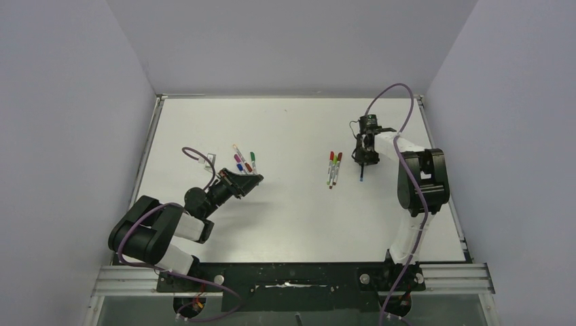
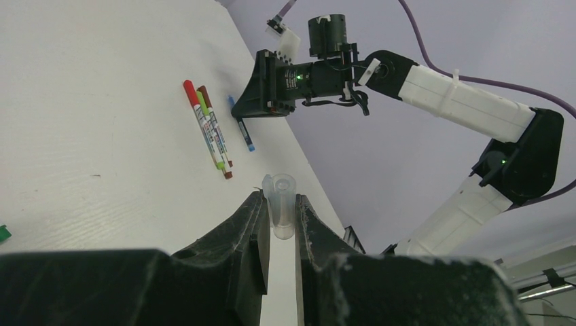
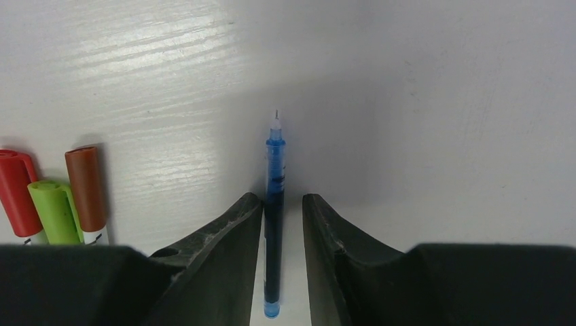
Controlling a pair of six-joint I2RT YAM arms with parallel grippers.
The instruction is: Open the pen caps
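Observation:
My left gripper is shut on a short clear pen cap, which stands upright between its fingertips well above the table. In the top view this gripper hovers beside a scatter of small coloured pens and caps. My right gripper is open, its jaws astride a blue pen that lies flat on the table with its bare tip pointing away; there is a gap on the pen's right side. Three capped pens in red, lime and maroon lie side by side left of the blue pen.
The red, lime and maroon caps sit close to my right gripper's left finger. The right arm reaches over the table's right half. White walls enclose the table; a green piece lies by my left gripper.

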